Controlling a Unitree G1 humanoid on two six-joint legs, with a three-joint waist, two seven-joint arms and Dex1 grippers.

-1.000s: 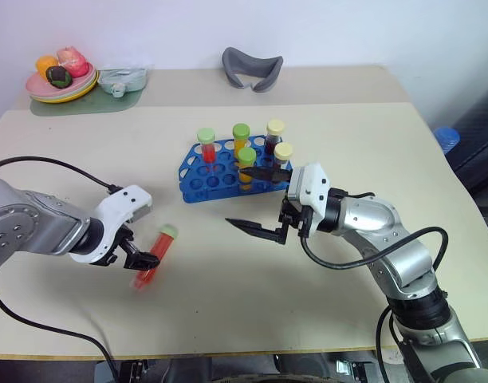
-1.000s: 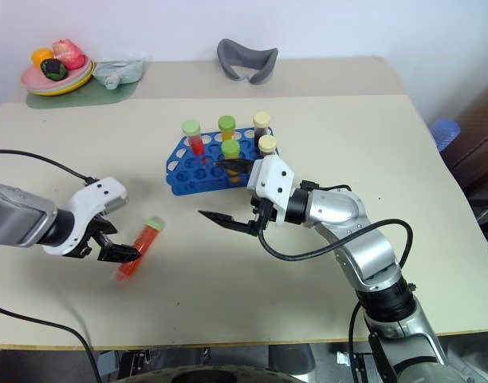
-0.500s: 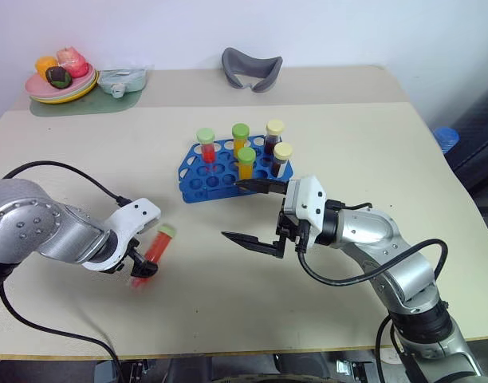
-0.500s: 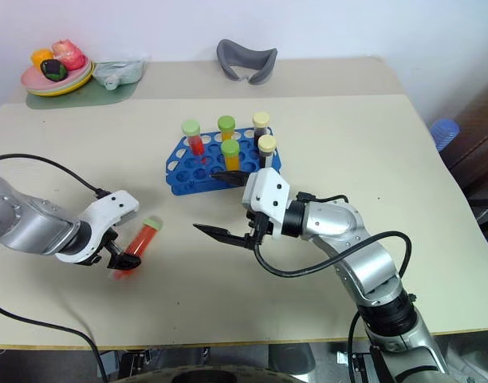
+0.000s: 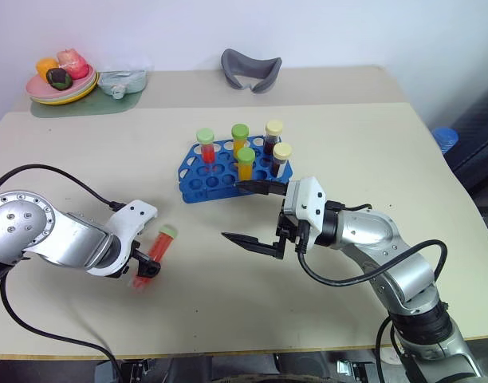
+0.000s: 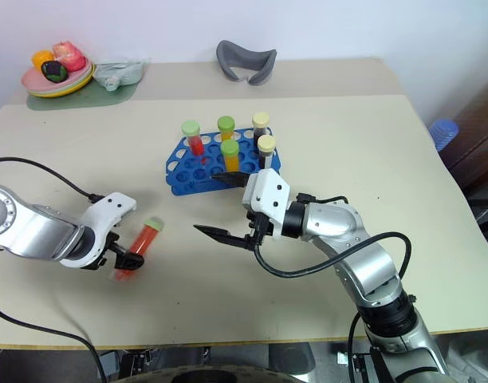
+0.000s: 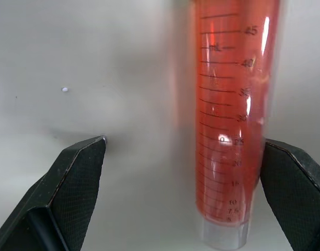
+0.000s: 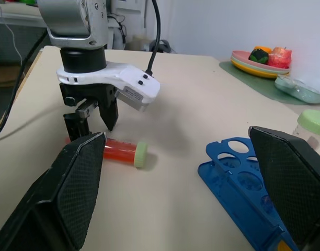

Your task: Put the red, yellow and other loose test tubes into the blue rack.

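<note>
Between open left gripper (image 7: 183, 198) fingers, red tube (image 7: 230, 115), on table (image 5: 108, 159)

We see two arms (image 5: 37, 235) built of rounded, brushed silver-grey segments with black joint rings between them. Each ends in a glossy white wrist housing (image 5: 304, 199) with small dark screw holes. From each housing come two black, wedge-shaped fingers (image 8: 79, 193) with a fine cross-hatched texture on their inner faces. A thin black cable (image 5: 364, 271) loops loosely along each arm.
</note>
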